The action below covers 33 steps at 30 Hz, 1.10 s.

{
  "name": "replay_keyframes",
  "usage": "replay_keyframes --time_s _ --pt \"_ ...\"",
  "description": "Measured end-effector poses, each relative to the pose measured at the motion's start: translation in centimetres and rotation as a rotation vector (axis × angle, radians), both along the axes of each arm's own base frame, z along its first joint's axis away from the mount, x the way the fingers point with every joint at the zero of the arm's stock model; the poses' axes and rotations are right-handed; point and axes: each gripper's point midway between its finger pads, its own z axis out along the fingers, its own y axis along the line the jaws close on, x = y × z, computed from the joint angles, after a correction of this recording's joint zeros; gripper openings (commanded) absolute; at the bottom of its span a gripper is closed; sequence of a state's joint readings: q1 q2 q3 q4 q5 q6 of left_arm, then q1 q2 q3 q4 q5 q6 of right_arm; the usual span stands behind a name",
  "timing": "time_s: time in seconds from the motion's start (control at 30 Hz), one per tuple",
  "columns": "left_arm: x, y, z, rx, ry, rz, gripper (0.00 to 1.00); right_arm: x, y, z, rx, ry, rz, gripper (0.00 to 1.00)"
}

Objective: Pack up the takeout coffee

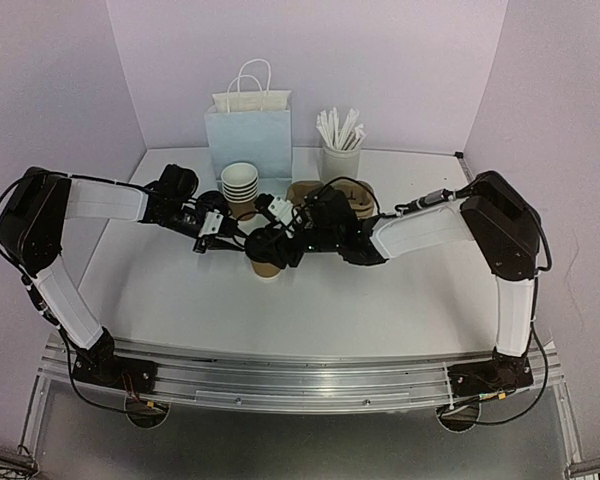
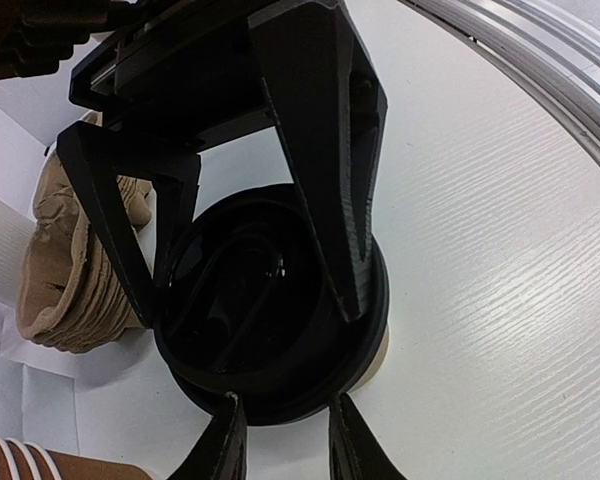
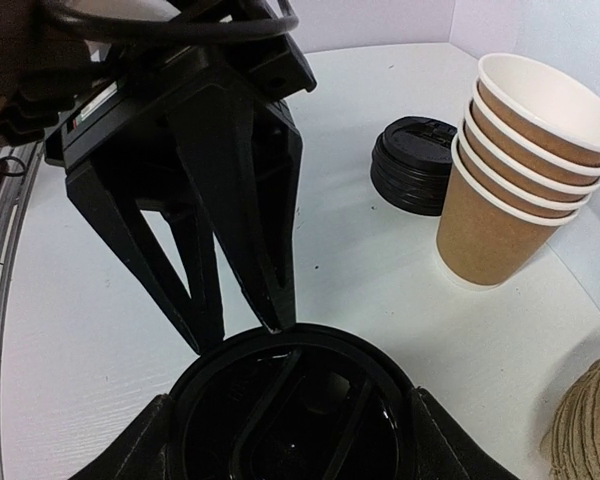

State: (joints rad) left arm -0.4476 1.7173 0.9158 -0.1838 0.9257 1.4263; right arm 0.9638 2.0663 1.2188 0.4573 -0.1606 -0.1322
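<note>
I see the small brown kraft paper cup (image 1: 266,268) standing mid-tabletop (image 1: 400,300), capped by its round black plastic lid (image 3: 290,410). The right claw (image 3: 290,445) spans wide, clamping the lid's sides. The left claw (image 2: 285,418) is narrowly parted, tips at the lid's edge, gripping nothing.

No txt, brand or no. was legible anywhere. White sticker (image 3: 98,102) on left gripper (image 3: 245,333) was too blurred.
</note>
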Motion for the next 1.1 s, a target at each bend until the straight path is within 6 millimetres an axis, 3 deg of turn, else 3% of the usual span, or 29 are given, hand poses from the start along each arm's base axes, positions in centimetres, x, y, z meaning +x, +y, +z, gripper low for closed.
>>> replay_keyframes --time_s 0.4,0.67,1.1 --pt "0.1 -0.1 -0.2 0.048 -0.06 -0.007 0.26 -0.1 -0.1 -0.3 -0.011 -0.013 -0.055 0.6" --pt "0.5 -0.4 0.1 0.095 -0.045 0.048 0.47 0.0 0.0 -0.1 -0.014 -0.025 -0.072 0.63" --pt "-0.4 -0.2 1.1 0.193 0.026 0.147 0.69 -0.4 0.5 0.4 -0.058 -0.064 -0.077 0.63"
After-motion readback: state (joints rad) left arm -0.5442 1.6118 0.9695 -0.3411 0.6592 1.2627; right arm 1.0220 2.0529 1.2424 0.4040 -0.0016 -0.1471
